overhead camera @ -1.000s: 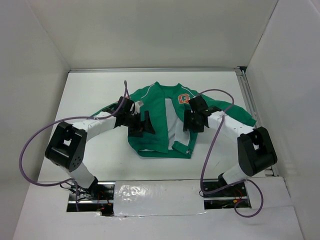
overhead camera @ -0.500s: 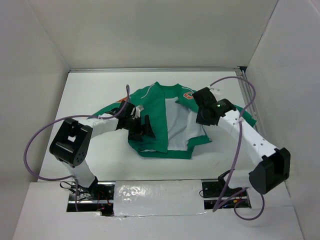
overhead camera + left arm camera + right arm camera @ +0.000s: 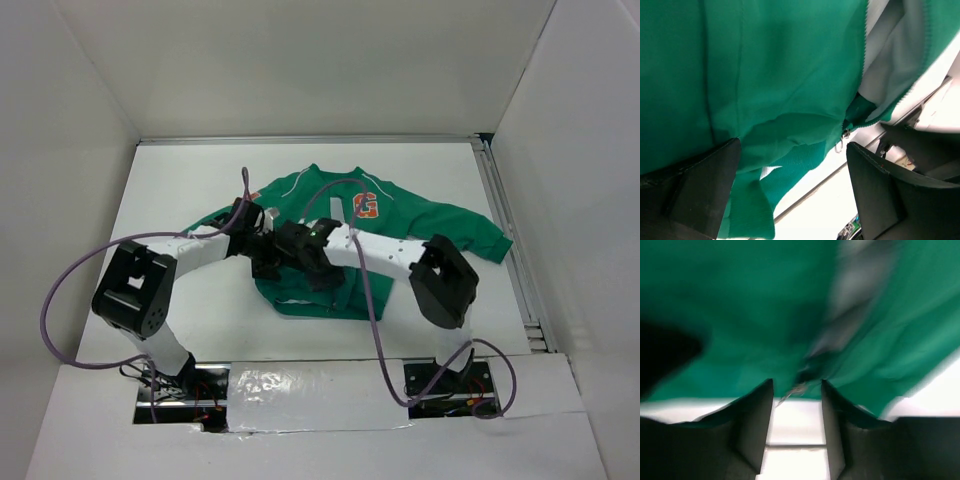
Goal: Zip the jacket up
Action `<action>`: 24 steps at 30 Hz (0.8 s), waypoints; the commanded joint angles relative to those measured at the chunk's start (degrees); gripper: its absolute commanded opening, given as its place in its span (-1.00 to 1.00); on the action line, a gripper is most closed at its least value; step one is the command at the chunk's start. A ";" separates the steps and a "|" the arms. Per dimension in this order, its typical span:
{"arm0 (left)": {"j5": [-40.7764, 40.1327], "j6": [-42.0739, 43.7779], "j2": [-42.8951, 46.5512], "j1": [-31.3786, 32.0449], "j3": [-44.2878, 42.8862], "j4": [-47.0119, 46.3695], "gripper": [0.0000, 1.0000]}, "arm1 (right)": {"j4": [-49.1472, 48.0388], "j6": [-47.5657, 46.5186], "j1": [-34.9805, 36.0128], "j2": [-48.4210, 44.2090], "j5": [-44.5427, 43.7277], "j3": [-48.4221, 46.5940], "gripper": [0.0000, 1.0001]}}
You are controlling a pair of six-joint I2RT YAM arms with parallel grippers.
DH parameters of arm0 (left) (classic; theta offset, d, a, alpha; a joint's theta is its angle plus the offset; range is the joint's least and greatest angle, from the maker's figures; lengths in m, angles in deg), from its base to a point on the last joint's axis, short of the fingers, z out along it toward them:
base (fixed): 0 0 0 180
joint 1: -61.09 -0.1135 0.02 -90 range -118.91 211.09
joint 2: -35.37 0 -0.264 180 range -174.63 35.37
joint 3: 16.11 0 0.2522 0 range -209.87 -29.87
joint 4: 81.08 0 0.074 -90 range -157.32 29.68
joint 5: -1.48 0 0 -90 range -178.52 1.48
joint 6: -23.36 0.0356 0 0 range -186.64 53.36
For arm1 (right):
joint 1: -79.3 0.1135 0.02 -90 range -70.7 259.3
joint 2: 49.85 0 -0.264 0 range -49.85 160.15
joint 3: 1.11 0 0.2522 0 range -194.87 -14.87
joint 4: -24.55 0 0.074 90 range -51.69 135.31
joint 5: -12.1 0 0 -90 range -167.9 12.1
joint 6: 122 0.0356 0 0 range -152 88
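Two pairs of fingers are meeting at the lower front of the jacket (image 3: 410, 215). The left fingers (image 3: 880, 200) are standing wide apart, one at each side of the left wrist view, and are clamping nothing. Green cloth is bunching in the gap between them, with the ribbed hem (image 3: 800, 167) sagging there and the small metal zipper pull (image 3: 840, 146) hanging just beside one finger.

The right fingers (image 3: 752, 430) are leaving only a narrow gap, with the white bench (image 3: 795, 440) showing through it. Their tips are reaching the jacket's bottom edge, where a thin pale tab (image 3: 790, 391) is dangling, but that view is too blurred to tell whether they are touching it.

Above the zipper pull the two front panels are parting and showing pale lining (image 3: 880, 60).

From overhead, the left arm (image 3: 190, 248) is reaching in from the left and the right arm (image 3: 385, 252) is folding across the garment from the right, their wrists nearly meeting over the hem. The jacket is lying flat, front up, in the middle of the bench. Its collar is pointing toward the far wall, its sleeves are spreading to either side, and the orange G patch (image 3: 367, 206) is showing on the chest.
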 commanded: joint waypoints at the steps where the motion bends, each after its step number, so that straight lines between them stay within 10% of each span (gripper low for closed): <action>1: 0.96 -0.73 3.57 -1.41 -0.37 0.66 0.99 | -8.15 -2.41 0.76 -10.90 10.54 3.75 0.05; 9: 1.84 -0.02 4.27 -1.23 1.04 -0.74 0.99 | -25.93 0.39 -8.73 -33.34 21.83 28.40 0.30; 24: 1.66 2.00 6.38 -0.44 2.19 -0.92 0.99 | -39.72 2.68 -12.51 -24.22 25.61 37.55 0.24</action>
